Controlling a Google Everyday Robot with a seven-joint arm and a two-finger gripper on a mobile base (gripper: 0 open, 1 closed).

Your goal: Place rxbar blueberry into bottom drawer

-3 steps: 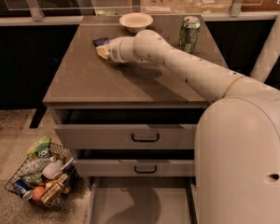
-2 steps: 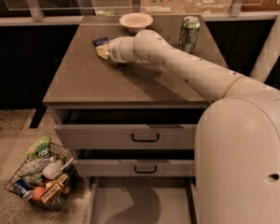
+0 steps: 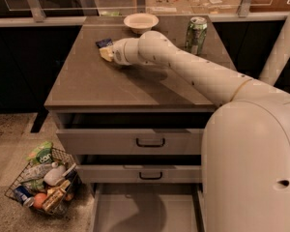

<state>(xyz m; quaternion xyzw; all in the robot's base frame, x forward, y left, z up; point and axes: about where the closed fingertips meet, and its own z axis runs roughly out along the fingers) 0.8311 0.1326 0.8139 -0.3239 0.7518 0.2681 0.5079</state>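
The rxbar blueberry (image 3: pixel 104 43) lies on the grey counter top (image 3: pixel 87 81), far left of middle, as a small dark navy packet. My gripper (image 3: pixel 106 53) reaches over the counter from the right and sits right at the bar's near edge, partly covering it. The bottom drawer (image 3: pixel 145 211) stands pulled open below the two upper grey drawers, its flat grey floor showing.
A white bowl (image 3: pixel 141 21) sits at the counter's back edge. A green soda can (image 3: pixel 195 34) stands at the back right. A wire basket (image 3: pixel 43 182) full of snacks sits on the floor to the left of the drawers. My white arm and body fill the right side.
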